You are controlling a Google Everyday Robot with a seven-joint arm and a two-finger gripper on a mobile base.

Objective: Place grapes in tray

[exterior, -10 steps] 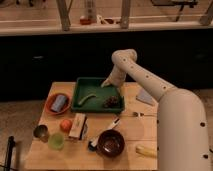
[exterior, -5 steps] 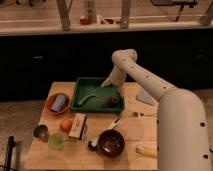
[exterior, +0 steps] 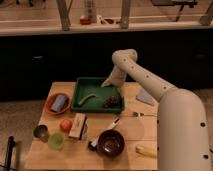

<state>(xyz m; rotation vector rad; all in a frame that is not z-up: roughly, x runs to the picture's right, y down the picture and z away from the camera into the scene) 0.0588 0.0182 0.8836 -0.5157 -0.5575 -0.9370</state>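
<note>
The dark green tray (exterior: 80, 105) lies at the back of the wooden table. The grapes (exterior: 111, 101), a small dark bumpy cluster, lie inside the tray at its right front corner. A curved pale green vegetable (exterior: 91, 96) lies in the tray's left part. My gripper (exterior: 106, 83) hangs from the white arm over the tray's back right part, above and behind the grapes and apart from them.
An orange bowl (exterior: 50, 107) with a blue-grey object stands left of the tray. In front are an orange fruit (exterior: 65, 124), a box (exterior: 78, 125), a metal cup (exterior: 40, 132), a green cup (exterior: 56, 141), a dark brown bowl (exterior: 110, 143), a fork (exterior: 142, 115) and a napkin (exterior: 145, 96).
</note>
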